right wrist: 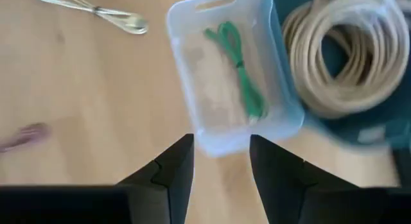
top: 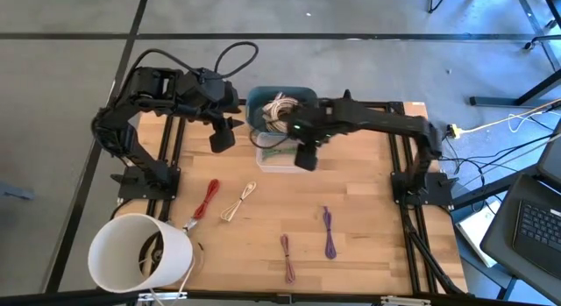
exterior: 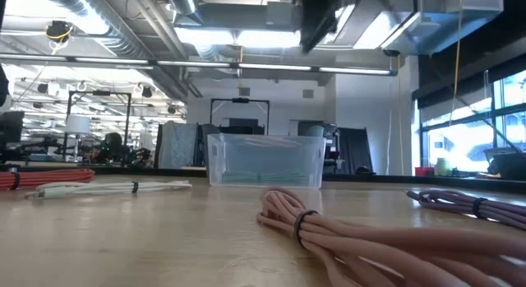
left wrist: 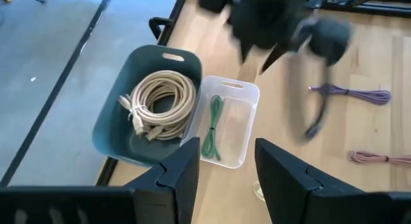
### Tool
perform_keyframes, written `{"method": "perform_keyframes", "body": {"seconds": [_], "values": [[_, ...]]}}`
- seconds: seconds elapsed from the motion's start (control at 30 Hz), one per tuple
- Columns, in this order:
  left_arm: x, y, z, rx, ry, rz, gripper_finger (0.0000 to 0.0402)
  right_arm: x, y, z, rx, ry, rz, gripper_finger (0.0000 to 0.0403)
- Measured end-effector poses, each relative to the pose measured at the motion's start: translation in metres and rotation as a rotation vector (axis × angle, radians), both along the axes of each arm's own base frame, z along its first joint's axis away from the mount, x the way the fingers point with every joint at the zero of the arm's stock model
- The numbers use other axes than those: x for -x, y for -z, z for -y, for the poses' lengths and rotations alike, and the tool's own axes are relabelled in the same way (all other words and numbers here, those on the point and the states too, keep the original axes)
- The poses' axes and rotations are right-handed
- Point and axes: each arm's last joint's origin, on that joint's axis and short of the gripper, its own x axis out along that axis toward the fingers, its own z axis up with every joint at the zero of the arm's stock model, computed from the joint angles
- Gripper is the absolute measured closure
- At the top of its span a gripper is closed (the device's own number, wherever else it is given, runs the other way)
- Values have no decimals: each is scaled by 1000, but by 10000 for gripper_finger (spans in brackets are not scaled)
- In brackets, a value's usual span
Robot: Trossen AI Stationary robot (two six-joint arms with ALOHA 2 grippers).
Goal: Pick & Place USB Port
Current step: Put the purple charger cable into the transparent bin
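A clear plastic bin (top: 279, 154) sits near the table's far edge with a green cable (right wrist: 238, 61) lying on its floor. Beside it on the far side stands a teal bin (left wrist: 122, 131) holding a coiled beige cable (left wrist: 162, 99). Loose cables lie on the wood: red (top: 207, 201), cream (top: 239, 202), purple (top: 329, 232) and pink (top: 288, 257). My right gripper (right wrist: 221, 161) hovers open above the clear bin's near end. My left gripper (left wrist: 226, 165) is open too, raised to the left of the bins, holding nothing.
A white cylindrical bucket (top: 140, 252) stands at the table's near left corner. Black frame rails run along the left and right sides. A laptop (top: 531, 218) and wires sit beyond the right edge. Bare wood lies between the loose cables and the bins.
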Motion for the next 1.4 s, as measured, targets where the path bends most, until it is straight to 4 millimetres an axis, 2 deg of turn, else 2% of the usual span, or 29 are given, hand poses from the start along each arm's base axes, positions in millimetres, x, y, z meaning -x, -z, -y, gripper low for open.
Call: {"method": "perform_keyframes", "body": {"seconds": [0.13, 0.23, 0.43, 0.6, 0.77, 0.93, 1.0, 1.1, 1.23, 1.3, 1.4], "values": [[1, -1, 0, 0, 1, 4, 258, 35, -28, -28, -74, 131, 7, 250], [3, -1, 0, -13, 4, 2, 258, 54, -40, -50, -77, 228, 14, 250], [3, -1, 0, -30, 11, -3, 258, 74, -45, -99, -17, 378, 63, 250], [3, -2, -1, -78, 23, -19, 258, 76, -36, -137, -34, 495, 109, 250], [3, -2, -2, -118, 6, -29, 258, 65, -15, -164, -61, 615, 87, 250], [3, -2, -2, -139, 23, -39, 258, 46, 17, -180, -92, 665, -45, 250], [3, -2, -2, -139, 23, -39, 258, 44, 32, -184, -85, 681, -102, 250], [5, -2, -2, -145, 30, -38, 258, 53, 61, -190, -73, 732, -239, 250], [16, -2, -1, -138, 23, -37, 258, 83, 101, -198, -53, 782, -414, 250], [24, 2, 0, -126, 13, -50, 258, 96, 116, -202, -129, 797, -424, 250], [40, 11, 1, -91, -18, -60, 258, 108, 128, -208, -301, 818, -289, 250]]}}
